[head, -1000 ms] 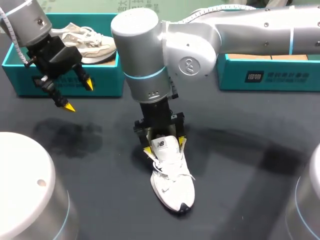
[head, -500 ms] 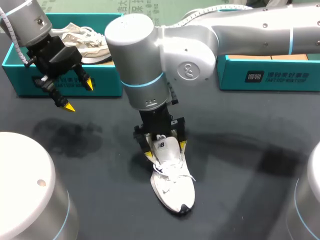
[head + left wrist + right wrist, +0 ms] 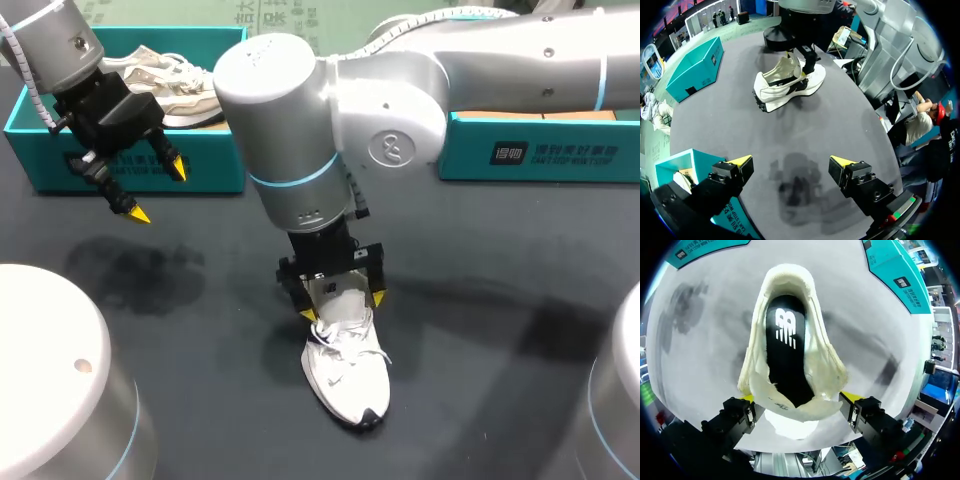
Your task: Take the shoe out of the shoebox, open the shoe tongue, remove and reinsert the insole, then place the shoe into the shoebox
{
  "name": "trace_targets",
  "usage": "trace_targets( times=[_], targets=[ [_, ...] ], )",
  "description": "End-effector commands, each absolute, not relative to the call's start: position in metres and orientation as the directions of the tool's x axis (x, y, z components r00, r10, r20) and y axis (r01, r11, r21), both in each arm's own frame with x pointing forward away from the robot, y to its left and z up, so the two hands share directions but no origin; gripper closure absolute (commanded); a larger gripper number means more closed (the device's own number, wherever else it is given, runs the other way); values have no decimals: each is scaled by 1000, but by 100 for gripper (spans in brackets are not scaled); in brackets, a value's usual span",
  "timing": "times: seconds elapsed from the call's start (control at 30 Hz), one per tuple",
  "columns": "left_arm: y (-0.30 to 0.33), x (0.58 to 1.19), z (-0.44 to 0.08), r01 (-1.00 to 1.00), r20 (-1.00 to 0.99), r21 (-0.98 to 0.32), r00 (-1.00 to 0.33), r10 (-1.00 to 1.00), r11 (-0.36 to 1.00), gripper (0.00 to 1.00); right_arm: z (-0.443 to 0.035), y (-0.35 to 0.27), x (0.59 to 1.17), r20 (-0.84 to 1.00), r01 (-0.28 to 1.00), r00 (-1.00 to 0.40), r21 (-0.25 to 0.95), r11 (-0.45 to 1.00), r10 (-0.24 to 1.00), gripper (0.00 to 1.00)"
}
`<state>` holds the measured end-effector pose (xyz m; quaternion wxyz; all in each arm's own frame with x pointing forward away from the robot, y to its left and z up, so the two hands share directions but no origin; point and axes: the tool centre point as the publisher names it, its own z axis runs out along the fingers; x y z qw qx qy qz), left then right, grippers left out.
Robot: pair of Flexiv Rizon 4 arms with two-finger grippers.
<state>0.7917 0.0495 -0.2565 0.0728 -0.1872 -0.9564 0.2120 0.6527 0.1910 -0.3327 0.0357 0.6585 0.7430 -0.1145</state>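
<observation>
2 arms over the dark worktop point(image 3: 480, 380), and from the head view the white shoe point(image 3: 345, 375) stands out of the box, about mid-worktop, toe toward the near edge. The right gripper point(image 3: 342, 306) is down over its heel end, fingers spread, 1 yellow tip on each side of the collar. The left gripper point(image 3: 158, 192) hangs apart and empty near the far left corner, just in front of the teal shoebox point(image 3: 140, 165), which holds a second, beige shoe point(image 3: 170, 85). Another teal box point(image 3: 560, 150) sits at the far right.

Left wrist view: the left gripper point(image 3: 792, 162) is wide open above bare worktop, nothing between its fingers. Well ahead of it, the shoe point(image 3: 787, 87) sits with the right gripper point(image 3: 799, 54) on top.

Right wrist view: the right gripper point(image 3: 800, 399) straddles the shoe point(image 3: 825, 367), jaws wide, not clamped. The mouth gapes open, and the black insole point(image 3: 785, 360) lies inside.
</observation>
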Motion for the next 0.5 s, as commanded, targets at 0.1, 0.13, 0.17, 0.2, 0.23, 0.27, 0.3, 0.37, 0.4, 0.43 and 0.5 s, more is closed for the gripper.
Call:
trace_targets(
  times=[0.1,0.13,0.17,0.2,0.23,0.27,0.3,0.37,0.4,0.43,0.5],
  targets=[
    [50,791,-257,328,59,-430,-919,389,841,0,-319,183,641,-200,991,-92,-113,71,975,0],
    [50,791,-257,328,59,-430,-919,389,841,0,-318,183,638,-198,991,-85,-120,62,977,0],
    [50,791,-257,328,59,-430,-919,389,841,0,-315,183,635,-205,992,-81,-114,58,975,0],
    [50,791,-257,328,59,-430,-919,389,841,0,-313,183,631,-207,992,-71,-115,47,976,0],
    [50,791,-257,328,59,-430,-919,389,841,0,-311,183,629,-209,992,-63,-121,38,976,0],
    [50,791,-257,328,59,-430,-919,389,841,0,-308,183,625,-210,992,-60,-120,35,976,0],
    [50,791,-257,328,59,-430,-919,389,841,0,-306,184,622,-210,992,-58,-119,34,976,0],
    [50,791,-257,328,59,-430,-919,389,841,0,-302,185,615,-208,993,-53,-119,28,977,0],
    [50,791,-257,328,59,-430,-919,389,841,0,-300,186,612,-197,993,-58,-113,36,979,0],
    [50,791,-257,328,59,-430,-919,389,841,0,-299,187,609,-194,993,-60,-114,38,979,0],
    [50,791,-257,328,59,-430,-919,389,841,0,-296,190,602,-193,992,-62,-118,40,979,0]
  ],
)
